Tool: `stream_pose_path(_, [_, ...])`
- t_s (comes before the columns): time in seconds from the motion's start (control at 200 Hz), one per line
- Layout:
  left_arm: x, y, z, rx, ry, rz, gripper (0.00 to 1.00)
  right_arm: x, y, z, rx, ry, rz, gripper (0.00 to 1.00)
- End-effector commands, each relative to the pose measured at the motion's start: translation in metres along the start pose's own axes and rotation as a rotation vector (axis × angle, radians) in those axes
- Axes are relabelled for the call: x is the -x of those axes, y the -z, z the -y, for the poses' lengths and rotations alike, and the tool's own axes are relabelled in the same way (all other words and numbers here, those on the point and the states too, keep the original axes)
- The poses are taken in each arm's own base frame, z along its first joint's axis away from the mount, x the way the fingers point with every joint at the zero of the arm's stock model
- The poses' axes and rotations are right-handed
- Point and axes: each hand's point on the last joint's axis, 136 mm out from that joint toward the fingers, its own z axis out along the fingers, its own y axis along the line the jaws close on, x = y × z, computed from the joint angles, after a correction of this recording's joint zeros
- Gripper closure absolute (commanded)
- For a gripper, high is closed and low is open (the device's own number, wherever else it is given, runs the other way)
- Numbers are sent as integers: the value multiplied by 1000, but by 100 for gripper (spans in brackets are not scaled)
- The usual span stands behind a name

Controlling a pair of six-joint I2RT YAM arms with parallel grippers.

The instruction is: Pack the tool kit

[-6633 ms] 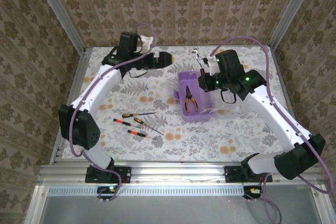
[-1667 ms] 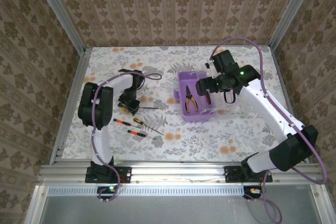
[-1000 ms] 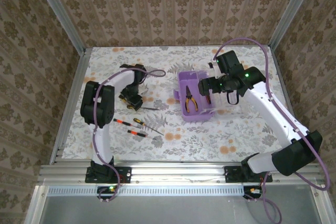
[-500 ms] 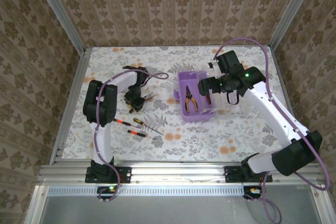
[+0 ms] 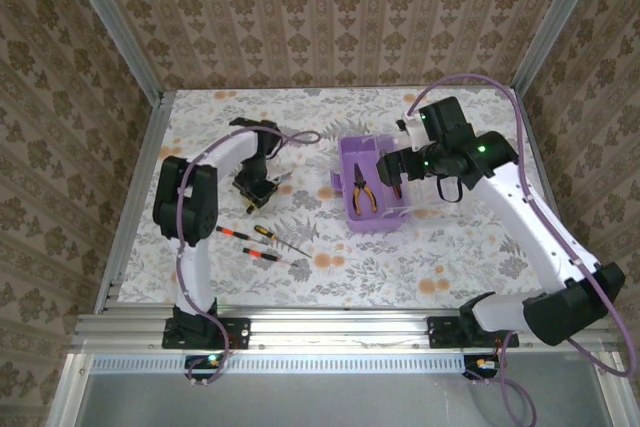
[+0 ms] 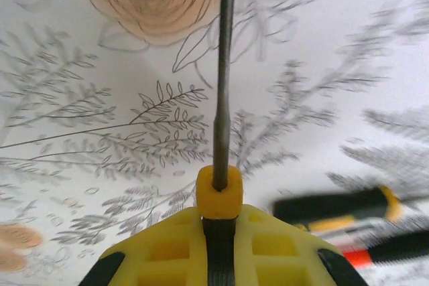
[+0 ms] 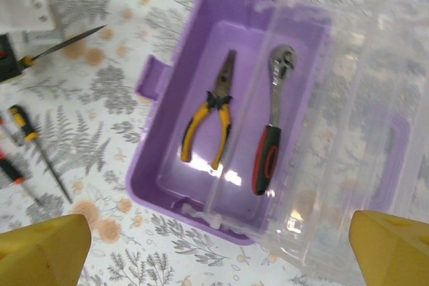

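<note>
My left gripper [image 6: 216,246] is clamped on a screwdriver [image 6: 223,98] by its handle, the shaft pointing straight ahead, with two more screwdrivers [image 6: 335,205] lying just to its right. My right gripper [image 7: 218,242] hangs spread wide above the purple box [image 7: 144,165], where the pliers [image 7: 211,128] and wrench [image 7: 271,132] lie side by side.

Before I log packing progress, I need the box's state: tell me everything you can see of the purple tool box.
The purple tool box is a rectangular tub of plastic with rounded corners and a latch tab on one long wall. It sits flat on the floral tablecloth, open; its clear lid is hinged open along the opposite side, partly overlapping the tub. Inside lie yellow-handled pliers and a ratchet wrench with a black-red grip, the latter seen through the lid.
</note>
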Motion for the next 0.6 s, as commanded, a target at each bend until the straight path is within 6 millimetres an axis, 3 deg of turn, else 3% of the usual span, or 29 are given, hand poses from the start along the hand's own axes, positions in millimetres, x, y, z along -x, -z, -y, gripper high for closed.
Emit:
stream_pose_path(0.0, [1,68,37,-61,-169,141,100,6,26,-32,166,190,76,0])
stream_pose_path(0.205, [3,109,100,-163,-367,175,100,-2,37,-67,104,647,224,0])
stream_pose_path(0.36, [4,122,137,-259,-430,178,100,10,46,-82,63,795,425,3])
stream_pose_path(0.49, [15,130,150,-239,-468,241,100,14,48,-81,56,791,456,1])
stream_pose_path(0.595, [26,133,143,-121,-483,285,100,8,41,-86,127,735,388,1])
